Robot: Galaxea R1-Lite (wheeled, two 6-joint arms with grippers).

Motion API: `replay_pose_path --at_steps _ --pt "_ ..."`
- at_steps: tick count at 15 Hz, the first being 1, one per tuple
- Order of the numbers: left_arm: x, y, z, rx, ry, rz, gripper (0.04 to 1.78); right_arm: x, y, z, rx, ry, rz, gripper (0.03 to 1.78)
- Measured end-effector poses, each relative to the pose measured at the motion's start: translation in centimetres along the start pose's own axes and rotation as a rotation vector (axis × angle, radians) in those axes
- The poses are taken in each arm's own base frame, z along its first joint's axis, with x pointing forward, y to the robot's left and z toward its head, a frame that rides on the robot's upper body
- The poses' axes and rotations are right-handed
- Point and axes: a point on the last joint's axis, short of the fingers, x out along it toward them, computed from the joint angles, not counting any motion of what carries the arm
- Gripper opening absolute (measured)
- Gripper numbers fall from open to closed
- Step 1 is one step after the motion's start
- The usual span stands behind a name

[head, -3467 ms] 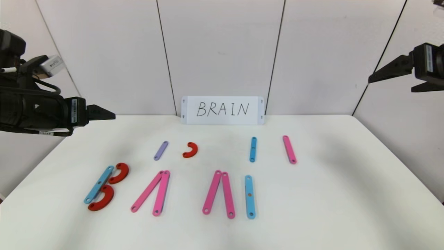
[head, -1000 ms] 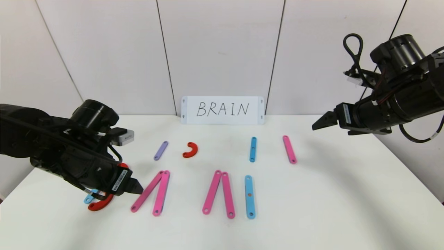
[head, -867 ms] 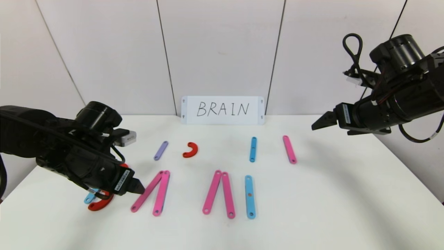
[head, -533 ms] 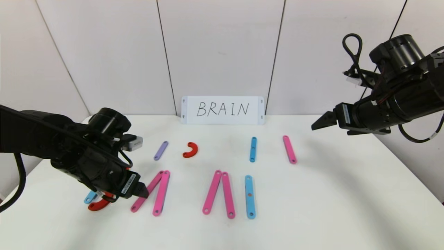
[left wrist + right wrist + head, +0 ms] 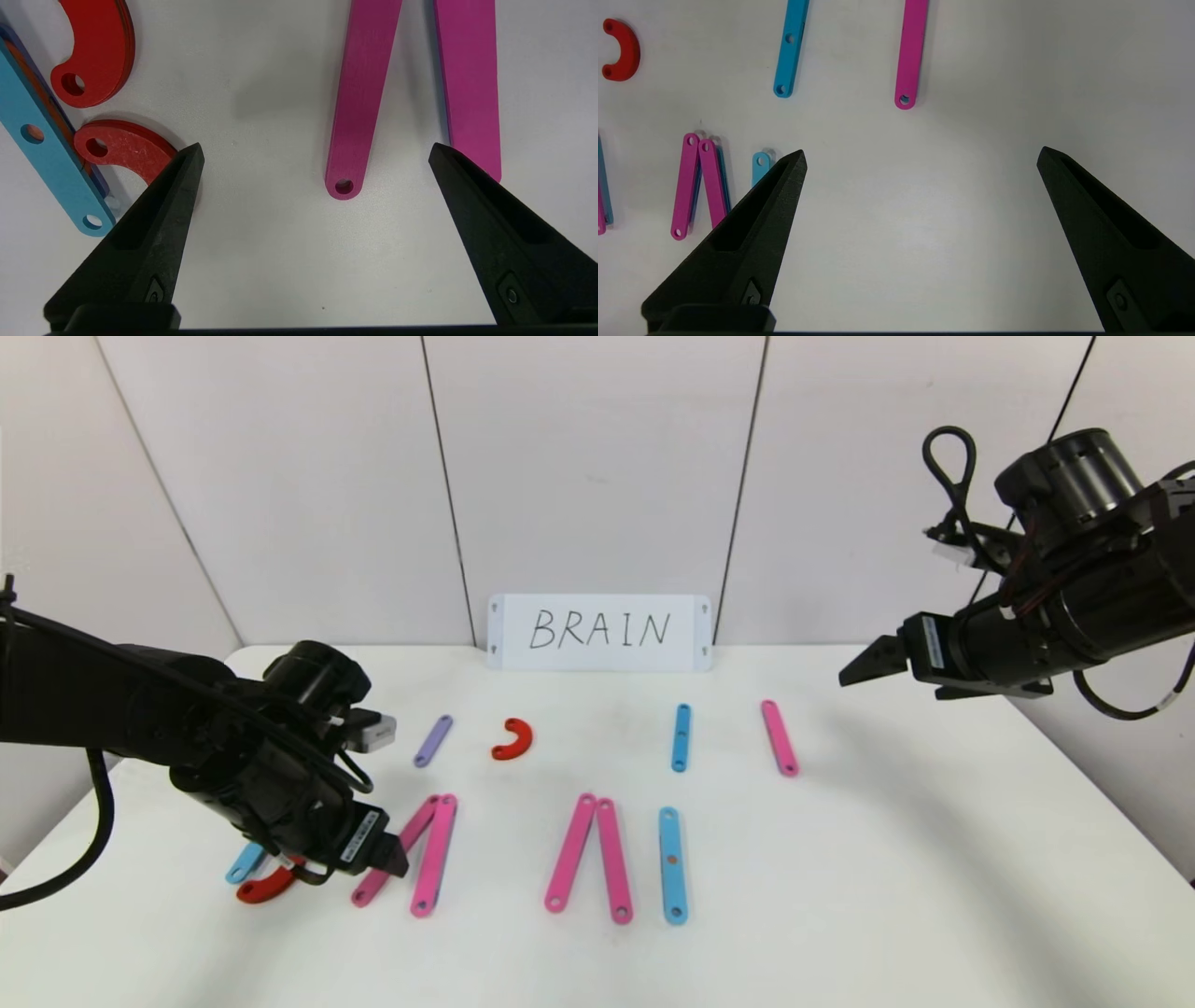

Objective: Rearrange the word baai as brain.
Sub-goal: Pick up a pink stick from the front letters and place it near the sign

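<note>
Left pincer (image 5: 316, 148) hangs wide open, gripping nothing, right above the first A's left pink strip (image 5: 362, 93) near the table's (image 5: 887, 896) front-left. Right pincer (image 5: 921, 156) also open, hovering far right.

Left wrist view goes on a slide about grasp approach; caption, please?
Open left gripper low over the table, straddling the pink strip end, beside the B's red curves.

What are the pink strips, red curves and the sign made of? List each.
Pink strips: likely rigid plastic, matte, flat with a clean punched end hole.
Red curves: probably the same plastic; the edge looks layered, the face slightly scuffed.
Sign: seemingly white card or thin board, matte, hand-lettered; cannot tell which.
</note>
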Motion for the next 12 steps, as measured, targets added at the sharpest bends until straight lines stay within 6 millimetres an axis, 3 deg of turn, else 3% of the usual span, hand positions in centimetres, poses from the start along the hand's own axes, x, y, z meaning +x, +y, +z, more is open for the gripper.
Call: replay_pose_path --at_steps 12 --pt "1.4 -0.7 0.8 0.016 -0.01 -0.011 1.69 0.0 0.0 0.0 0.001 0.0 -0.001 1.73"
